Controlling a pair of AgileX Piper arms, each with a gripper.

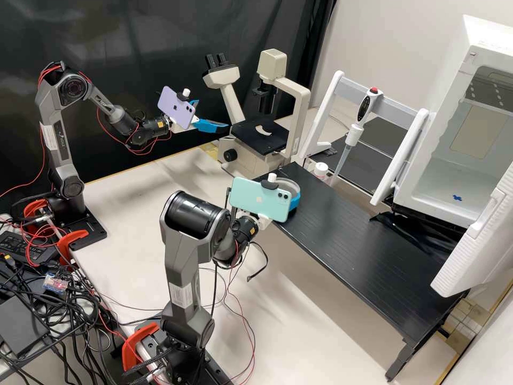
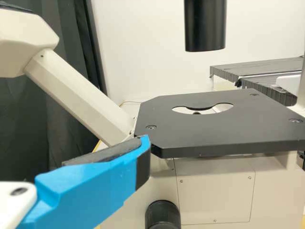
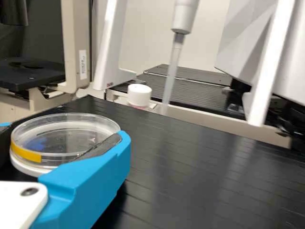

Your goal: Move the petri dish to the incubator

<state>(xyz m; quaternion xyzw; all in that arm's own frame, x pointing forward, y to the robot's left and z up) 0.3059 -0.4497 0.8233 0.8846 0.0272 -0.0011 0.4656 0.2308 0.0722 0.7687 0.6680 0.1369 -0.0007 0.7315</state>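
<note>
At the grooved black platform (image 1: 355,243), right pincer (image 1: 295,199) clamps clear, round dish (image 3: 64,136); left pincer (image 1: 211,114) gapes.

Looks bright and diffusely lit around the inverted microscope (image 1: 259,138). Casts soft shadows on the pale benchtop (image 1: 125,200) nearer than the microscope. Leaves a faint sheen on the black curtain (image 1: 136,35) behind the microscope; streaks the black slatted platform (image 1: 347,235) beside the microscope with pale glare.
</note>
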